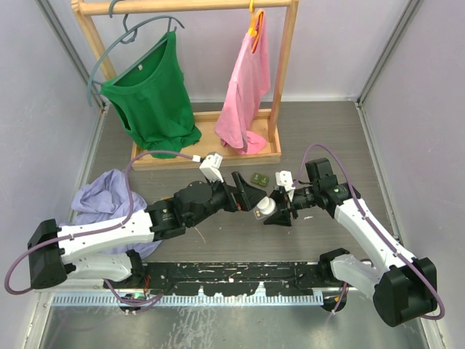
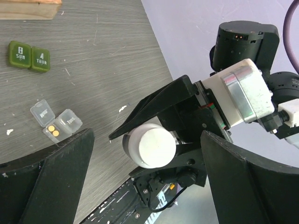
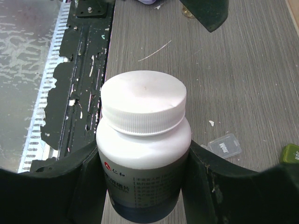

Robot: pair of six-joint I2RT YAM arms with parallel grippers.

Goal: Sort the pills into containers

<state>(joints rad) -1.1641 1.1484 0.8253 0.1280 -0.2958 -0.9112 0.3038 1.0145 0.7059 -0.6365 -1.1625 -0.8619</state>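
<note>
Grey wood-grain counter under everything. Along its far edge, a wooden rack with a green shirt and a pink shirt on hangers. To the left, a crumpled lavender cloth beside the left arm.

Mid-counter, both arms reaching inward. Left tool spread wide, gripping nothing, pointed at the cap of a white bottle. Right tool clamped on that bottle's body, cap screwed on, label facing the wrist camera.

Flat on the counter just past the tools, the dark green pill box, lids shut. Near it but apart, the clear pill box, with two yellow pills in one open compartment.
</note>
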